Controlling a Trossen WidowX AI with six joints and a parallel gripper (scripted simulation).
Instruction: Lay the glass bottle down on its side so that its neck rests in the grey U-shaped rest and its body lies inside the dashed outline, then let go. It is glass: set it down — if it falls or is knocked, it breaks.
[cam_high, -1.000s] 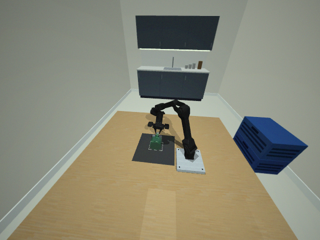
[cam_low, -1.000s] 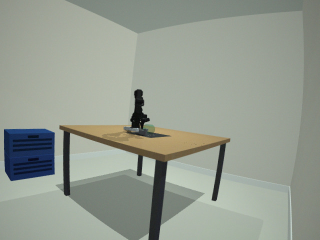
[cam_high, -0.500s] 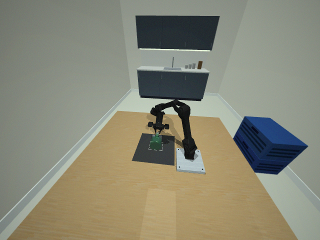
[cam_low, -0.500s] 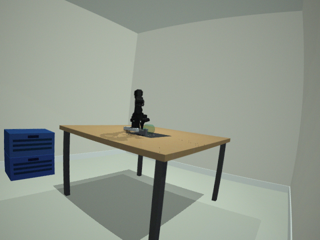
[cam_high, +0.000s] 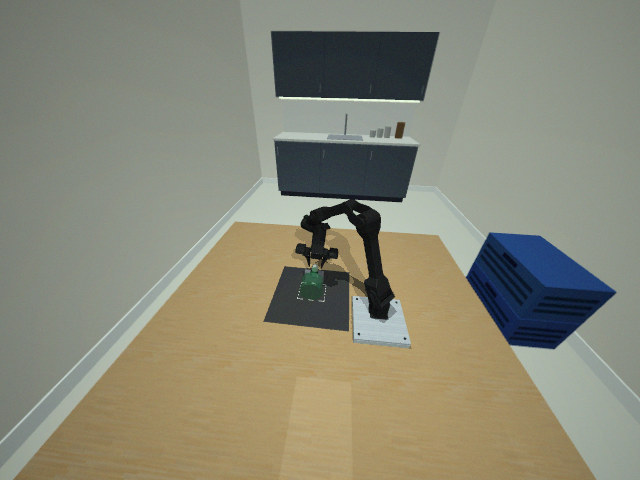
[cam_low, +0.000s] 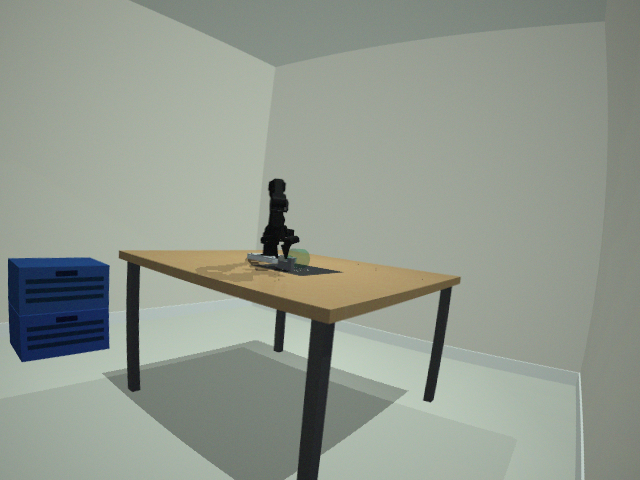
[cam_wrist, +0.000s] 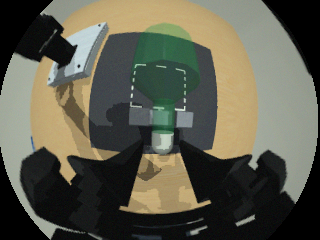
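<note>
Glass bottle (cam_high: 313, 290) (cam_low: 300, 256) (cam_wrist: 165, 52) lies on its side on the dark mat (cam_high: 330, 311) (cam_low: 321, 271) (cam_wrist: 105, 90), its neck (cam_wrist: 163, 112) across the grey rest (cam_low: 290, 265) (cam_wrist: 185, 119) and its body over the dashed outline (cam_high: 298, 298) (cam_wrist: 133, 92). From these angles I can't be certain that every edge of the body is inside the line. My gripper (cam_high: 315, 262) (cam_low: 285, 256) (cam_wrist: 162, 143) has its fingers spread, one each side of the pale cap (cam_wrist: 162, 143), and has released the bottle. I judge this to be the letting-go step, with the laying down as good as done. Next I'd want a slow, straight retreat, keeping both fingertips off the cap and neck; a sideways brush could roll the body or lift the neck from its cradle.

The glass is green and see-through, so the outline shows through it. A broad, rounded body narrows over a sloping shoulder to a slim neck, ending in a smooth, domed cap. The rest is a blocky piece with a notch in the middle. The mat looks matt and flat, the table (cam_high: 206, 361) (cam_low: 372, 284) (cam_wrist: 240, 100) has fine wood grain, and my arm's square base plate (cam_high: 382, 334) (cam_wrist: 96, 42) resembles brushed metal.
</note>
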